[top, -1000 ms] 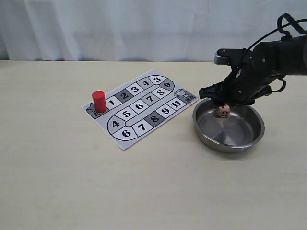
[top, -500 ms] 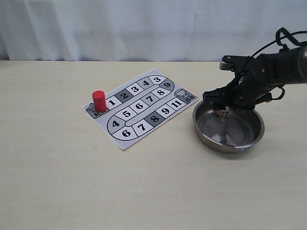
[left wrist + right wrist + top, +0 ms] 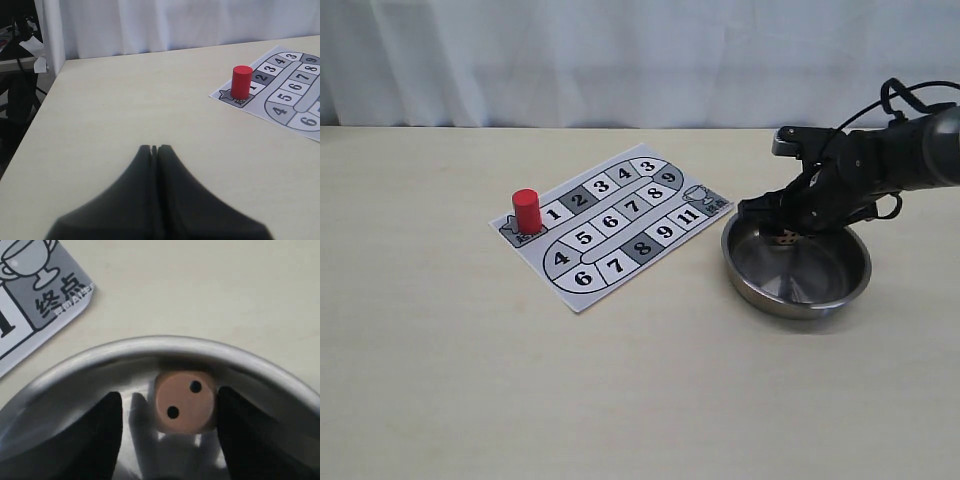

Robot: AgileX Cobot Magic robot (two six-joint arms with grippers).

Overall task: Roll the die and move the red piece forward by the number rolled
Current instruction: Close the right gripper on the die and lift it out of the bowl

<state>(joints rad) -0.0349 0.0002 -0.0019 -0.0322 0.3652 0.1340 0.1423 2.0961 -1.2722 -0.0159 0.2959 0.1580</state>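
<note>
Right claw point(image 3: 169, 396): we find its fingers spread inside the steel bowl point(image 3: 802, 304), at the far wall of the bowl on the side nearest the board point(image 3: 615, 225). The die point(image 3: 185, 402) sits between the two fingers and is not pinched. In the right wrist view a clear gap shows between the die and one finger, while the other finger is touching it or just beside it; we cannot tell which. The die is against the bowl's inner wall, just below the rim. The face turned toward the wrist camera shows two pips. The face that is uppermost cannot be read from the exterior view.

Left claw point(image 3: 154, 148): we find its fingers pressed together with nothing between them. It is above bare bench point(image 3: 640, 400), well apart from the board.

The red piece point(image 3: 527, 210) stands upright on the grey corner square of the board, just beside square 1. Neither claw is touching it.

The board lies flat on the bench, turned at an angle. Its trophy corner is near the bowl's rim but not touching it.
</note>
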